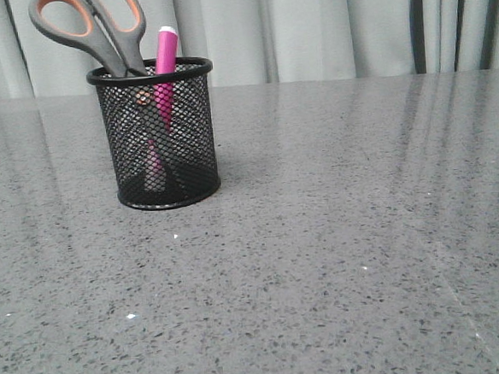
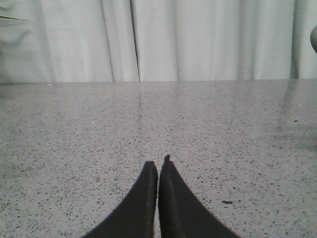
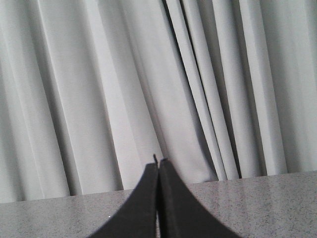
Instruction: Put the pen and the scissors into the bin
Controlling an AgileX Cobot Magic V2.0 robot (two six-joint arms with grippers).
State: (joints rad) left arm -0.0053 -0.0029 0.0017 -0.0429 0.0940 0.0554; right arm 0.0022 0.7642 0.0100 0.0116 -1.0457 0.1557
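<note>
Scissors (image 1: 93,31) & pen (image 1: 165,69) are seen upright in bin (image 1: 154,134), neither end effector (left (image 2: 158,166), right (image 3: 158,163), both pinched closed, empty) near it; tipping is judged likely only if bin gets bumped.

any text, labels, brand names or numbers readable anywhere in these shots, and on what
None can be read in any view.
pen: plain pink barrel, no print visible.
scissors: no brand or mark visible on the handles or blades.
bin: plain black mesh, no label.
left gripper and right gripper: plain black fingers, no markings.
table and curtain: no writing or signs.
</note>
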